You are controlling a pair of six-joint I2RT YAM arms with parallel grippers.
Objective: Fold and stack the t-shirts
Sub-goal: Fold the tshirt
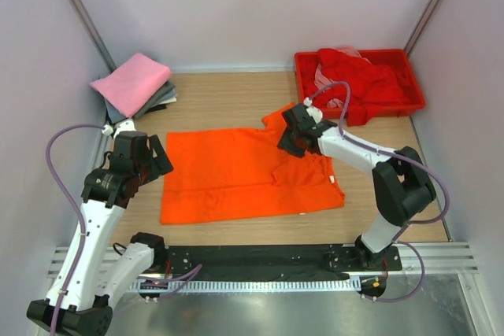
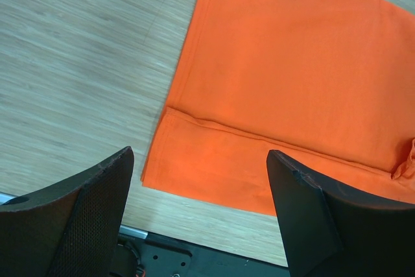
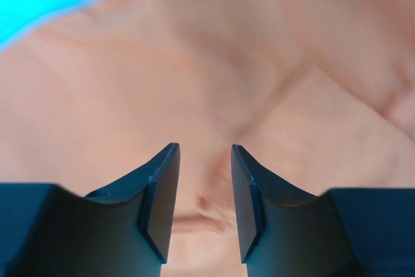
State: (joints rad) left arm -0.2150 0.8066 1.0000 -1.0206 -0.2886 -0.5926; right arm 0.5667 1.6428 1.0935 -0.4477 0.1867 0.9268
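Observation:
The bright orange t-shirt (image 1: 244, 171) lies flat on the wooden table, its lower part folded over in a band. My left gripper (image 1: 160, 158) is open and empty just off the shirt's left edge; in the left wrist view (image 2: 200, 160) it hangs over the shirt's near left corner (image 2: 194, 173). My right gripper (image 1: 290, 139) is moving above the shirt's upper right part. Its jaws (image 3: 204, 154) stand a narrow gap apart above the orange cloth (image 3: 214, 205), with nothing between them.
A folded pink t-shirt (image 1: 132, 83) lies on a grey one (image 1: 163, 98) at the back left. A red plastic tray (image 1: 416, 90) at the back right holds crumpled red and pink shirts (image 1: 364, 78). The black base rail (image 1: 260, 259) runs along the near edge.

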